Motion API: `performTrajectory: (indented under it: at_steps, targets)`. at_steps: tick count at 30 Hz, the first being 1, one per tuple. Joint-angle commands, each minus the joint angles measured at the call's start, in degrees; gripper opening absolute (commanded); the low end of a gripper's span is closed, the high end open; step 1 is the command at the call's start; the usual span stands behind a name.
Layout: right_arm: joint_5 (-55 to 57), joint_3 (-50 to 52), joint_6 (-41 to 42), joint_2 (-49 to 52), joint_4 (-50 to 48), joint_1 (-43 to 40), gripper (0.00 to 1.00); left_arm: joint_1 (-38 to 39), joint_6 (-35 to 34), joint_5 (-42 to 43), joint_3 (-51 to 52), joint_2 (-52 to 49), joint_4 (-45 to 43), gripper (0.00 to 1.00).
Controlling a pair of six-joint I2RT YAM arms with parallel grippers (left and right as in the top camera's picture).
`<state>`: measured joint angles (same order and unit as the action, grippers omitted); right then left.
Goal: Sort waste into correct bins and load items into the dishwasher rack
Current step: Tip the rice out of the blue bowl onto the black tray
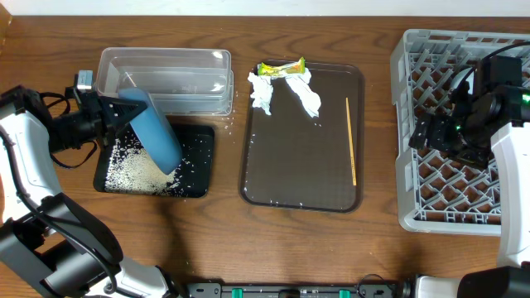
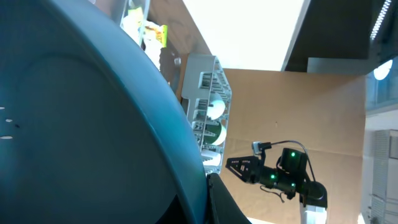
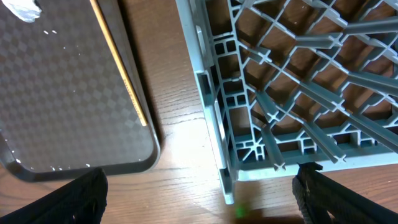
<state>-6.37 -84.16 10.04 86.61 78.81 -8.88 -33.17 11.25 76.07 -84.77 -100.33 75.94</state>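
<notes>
As the blue dish [image 1: 156,131] hangs tipped over the black tray [image 1: 199,178], the left gripper [image 1: 114,116] is clamped on its rim.
Its long axis slants down toward the rice grains [image 1: 137,172]. The dishwasher rack [image 1: 431,211] lies far to its right, under the wide-open right gripper [image 1: 429,132], which is the nearer arm there. No writing is legible.

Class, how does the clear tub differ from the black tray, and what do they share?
The clear tub is see-through; the black tray is opaque. The tub has tall walls; the tray is shallow. The tub looks empty; the tray holds white grains. Both are rectangular.
</notes>
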Motion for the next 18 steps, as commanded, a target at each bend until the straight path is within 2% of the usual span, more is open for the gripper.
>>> performTrajectory:
  at_steps: [1, 2, 3, 5, 6, 8, 10, 11, 14, 18]
  targets:
    - [0.3, -0.1, -0.2, -0.3, 0.2, -0.4, 0.95, -0.2, -4.2, -4.4, 0.1, 0.5, 1.4, 0.06]
    - [0.4, -0.1, -0.2, -0.3, 0.2, -0.4, 0.95, -0.2, -5.1, -4.5, 0.1, 0.5, 2.5, 0.06]
    - [0.4, -0.1, -0.2, -0.3, 0.2, -0.4, 0.95, -0.2, -3.0, -1.7, 0.1, 0.5, 3.8, 0.06]
    - [0.4, -0.1, -0.2, -0.3, 0.2, -0.4, 0.95, -0.2, 8.5, 6.3, 0.1, 0.7, 6.4, 0.06]
    - [0.4, -0.1, -0.2, -0.3, 0.2, -0.4, 0.95, -0.3, 11.0, 7.5, 0.1, 0.7, 6.7, 0.06]
    - [0.4, -0.1, -0.2, -0.3, 0.3, -0.4, 0.95, -0.5, 10.0, 4.9, 0.1, 0.5, 4.0, 0.06]
    - [0.4, -0.1, -0.2, -0.3, 0.3, -0.4, 0.95, -0.5, 4.4, 1.6, 0.1, 0.3, 2.4, 0.06]
    - [0.4, -0.1, -0.2, -0.3, 0.3, -0.4, 0.95, -0.5, 3.7, 2.5, 0.1, 0.2, 3.0, 0.06]
    - [0.4, -0.1, -0.2, -0.3, 0.3, -0.4, 0.95, -0.5, 9.9, 8.2, 0.1, 0.5, 4.9, 0.06]
    - [0.3, -0.1, -0.2, -0.3, 0.3, -0.4, 0.95, -0.8, 6.2, 6.0, 0.1, 0.1, 3.7, 0.06]
